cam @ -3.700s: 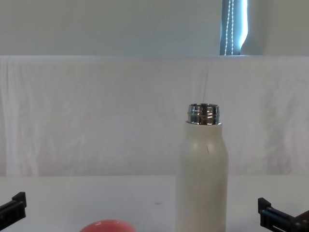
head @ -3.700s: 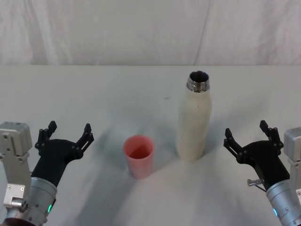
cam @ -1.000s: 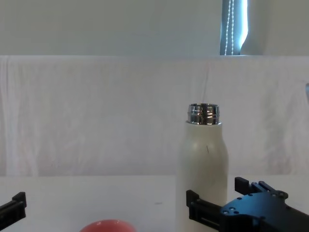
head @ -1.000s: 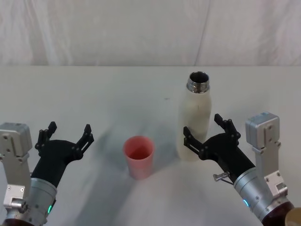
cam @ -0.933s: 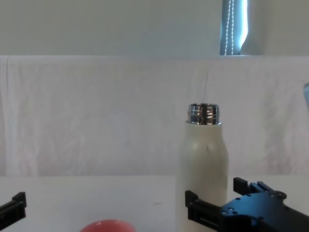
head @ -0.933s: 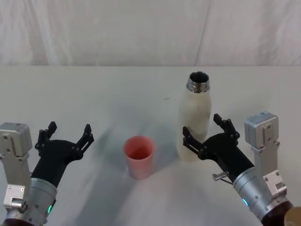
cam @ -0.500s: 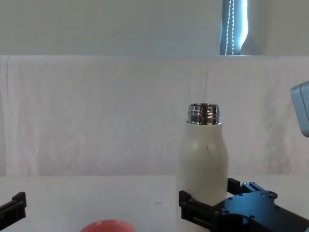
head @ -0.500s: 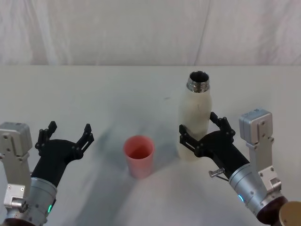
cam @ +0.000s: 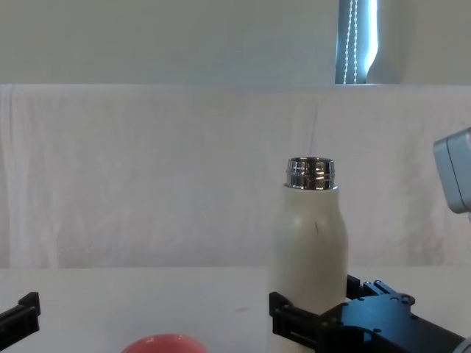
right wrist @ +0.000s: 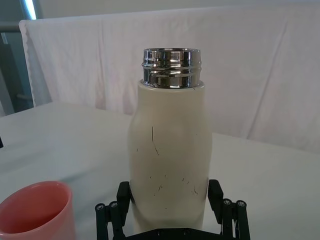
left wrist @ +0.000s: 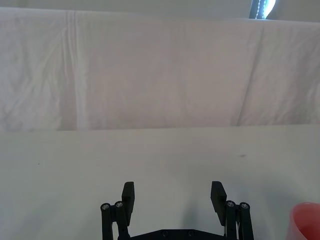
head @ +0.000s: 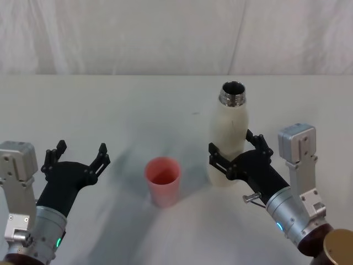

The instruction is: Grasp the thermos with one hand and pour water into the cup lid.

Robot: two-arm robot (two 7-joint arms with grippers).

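Off to my left, my left gripper [head: 76,155] rests spread wide, holding nothing. Between my grippers stands the cup lid [head: 162,181]. Rightward, my right gripper [head: 232,149] brackets the upright thermos [head: 228,138], fingers parted, contact uncertain.

White table [head: 110,105], plain surface, white cloth backdrop [head: 165,33] hanging along its far edge. Standing on it: cream thermos [head: 229,143], upright, open chrome neck, right of centre; pink cup lid [head: 162,182], mouth up, just left of the thermos, apart from it.
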